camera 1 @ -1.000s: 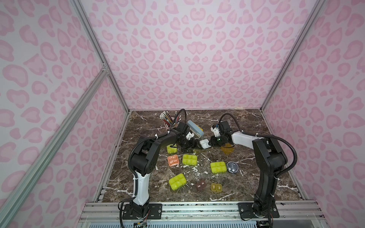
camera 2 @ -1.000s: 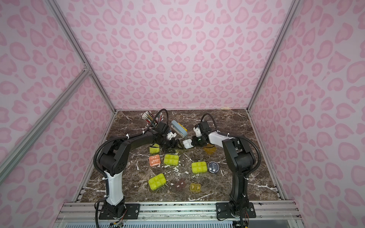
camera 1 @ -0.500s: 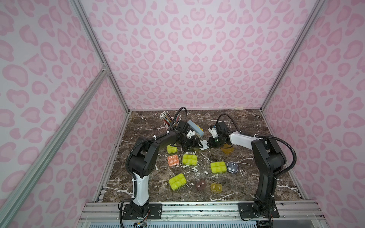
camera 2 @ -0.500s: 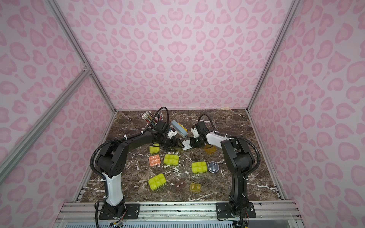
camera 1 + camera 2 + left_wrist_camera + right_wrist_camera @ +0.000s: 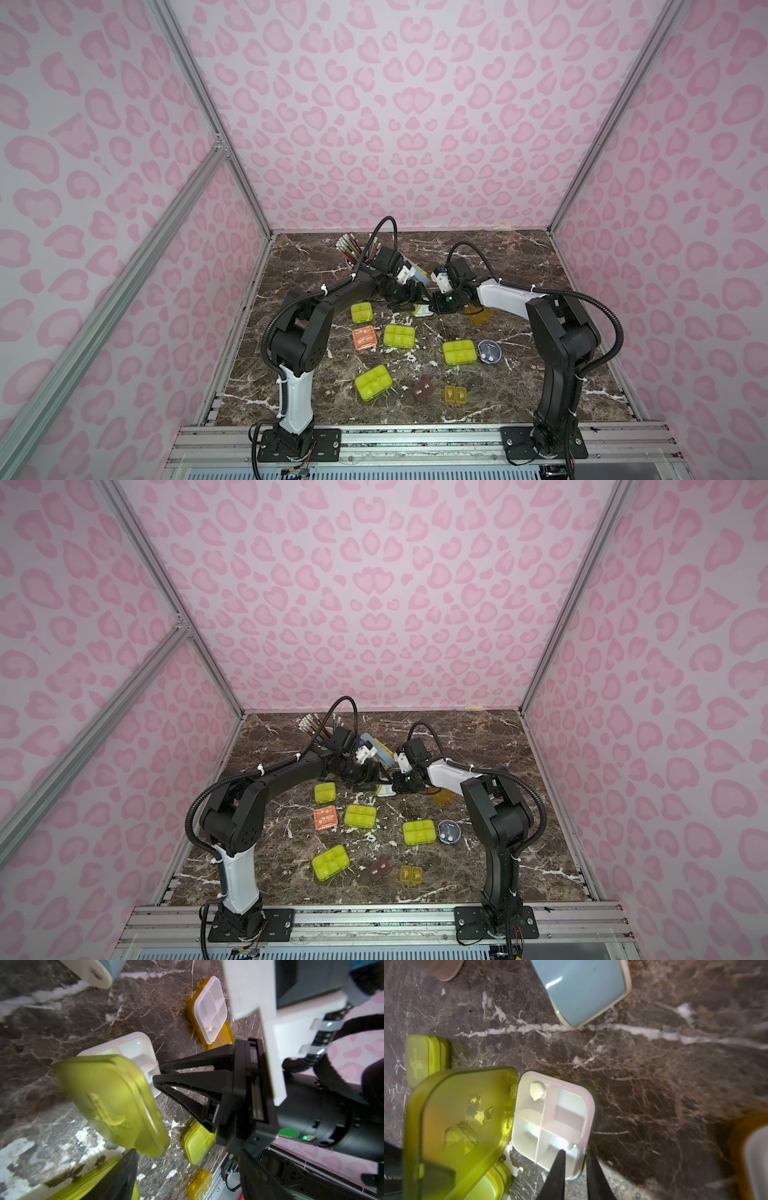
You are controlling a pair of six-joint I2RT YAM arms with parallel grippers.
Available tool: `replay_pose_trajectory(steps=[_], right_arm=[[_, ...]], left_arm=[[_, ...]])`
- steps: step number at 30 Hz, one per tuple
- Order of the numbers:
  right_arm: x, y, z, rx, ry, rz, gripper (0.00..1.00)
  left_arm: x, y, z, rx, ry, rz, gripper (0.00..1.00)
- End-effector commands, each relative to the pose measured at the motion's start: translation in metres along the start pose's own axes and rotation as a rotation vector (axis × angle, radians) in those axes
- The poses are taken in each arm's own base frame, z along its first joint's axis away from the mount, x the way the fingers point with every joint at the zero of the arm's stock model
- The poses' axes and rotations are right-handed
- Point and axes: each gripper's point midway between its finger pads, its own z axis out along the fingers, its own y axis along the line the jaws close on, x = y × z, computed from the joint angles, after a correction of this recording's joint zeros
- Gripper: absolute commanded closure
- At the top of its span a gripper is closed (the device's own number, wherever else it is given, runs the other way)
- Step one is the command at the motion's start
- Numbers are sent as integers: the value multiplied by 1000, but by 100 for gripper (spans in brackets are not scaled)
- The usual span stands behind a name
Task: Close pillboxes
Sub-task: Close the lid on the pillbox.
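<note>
There sat the open pillbox (image 5: 422,311), far-centre on the marble table (image 5: 519,257), wedged between the two arms! Its white tray (image 5: 552,1122) lay flat on the right arm's side. The lime lid (image 5: 460,1126) was hinged on the left arm's side and tilted half up, so box and lid ran crosswise, arm to arm. The right gripper (image 5: 575,1154) was pinching the tray's wall, one finger inside, one outside. The left gripper (image 5: 410,298) stood spread at the lid; whether its finger (image 5: 122,1174) touched the lid, the blur left unclear. Both top views gave only a white sliver. The right wrist view showed four compartments and a pale pill (image 5: 536,1091); the left wrist view showed the lid's outer face.
</note>
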Motion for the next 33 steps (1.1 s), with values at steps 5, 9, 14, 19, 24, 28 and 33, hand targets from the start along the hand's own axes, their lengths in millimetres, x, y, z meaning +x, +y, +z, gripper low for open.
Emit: replay_pose_trajectory(steps=[5,9,14,19,24,28,33], right_arm=[[0,7,-1,-39,-12,15,76],[2,10,1,-75,-12,31,74],[4,5,-4,-63,-17,50,69],[4,-4,-20,-58,-50,82,64],[7,-11,-40,-60,-86,105,57],[11,-14,-54,-90,-112,131,46],[13,-9,-69,-167,-141,159,36]], left_arm=[[-1,-4,2,17,6,4,22],[-2,-3,5,23,9,6,22],[-1,1,7,18,12,2,22],[-1,0,7,17,12,3,22],[0,-1,5,17,13,9,22],[6,1,-2,-6,40,21,22],[-8,-15,-29,18,9,65,22]])
